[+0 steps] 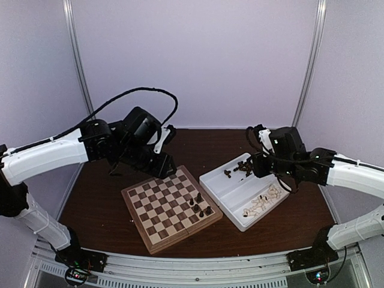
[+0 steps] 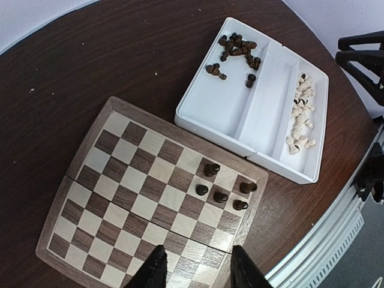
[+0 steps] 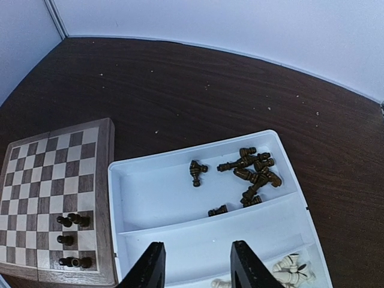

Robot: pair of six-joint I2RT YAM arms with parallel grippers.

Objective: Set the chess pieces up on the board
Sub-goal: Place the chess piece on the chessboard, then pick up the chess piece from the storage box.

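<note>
The board (image 1: 171,207) lies in front of centre with several dark chess pieces (image 1: 200,206) standing near its right corner; they also show in the left wrist view (image 2: 221,189) and the right wrist view (image 3: 71,237). More dark pieces (image 3: 252,171) lie heaped in the far compartment of a white tray (image 3: 156,198). Cream pieces (image 3: 288,267) lie in its near compartment. My left gripper (image 2: 198,273) is open and empty, high above the board (image 2: 138,180). My right gripper (image 3: 195,267) is open and empty, above the tray.
The white three-compartment tray (image 1: 223,180) sits just right of the board on the dark brown table (image 1: 204,147). White walls close in the back and sides. The metal rail with the arm bases (image 1: 180,267) runs along the near edge.
</note>
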